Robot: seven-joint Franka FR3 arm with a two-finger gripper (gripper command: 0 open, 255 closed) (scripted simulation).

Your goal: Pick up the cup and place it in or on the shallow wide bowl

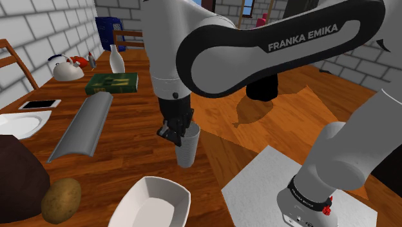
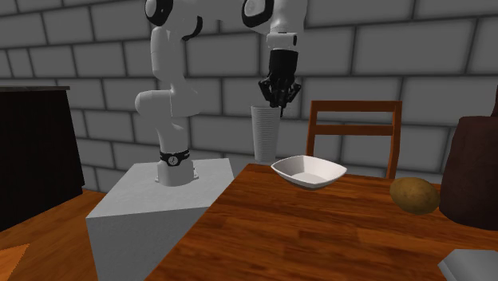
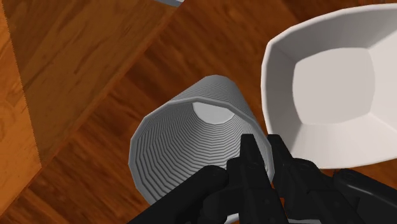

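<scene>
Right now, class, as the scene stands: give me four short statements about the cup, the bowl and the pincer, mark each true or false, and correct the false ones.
1. The cup is empty inside. True.
2. The potato lies in the bowl. False: the bowl holds nothing, and the potato lies on the table beside it.
3. The pincer grips the cup's rim, one finger inside and one outside. True.
4. The cup already sits in the bowl. False: it stands upright beside the bowl, over the wooden table.
</scene>
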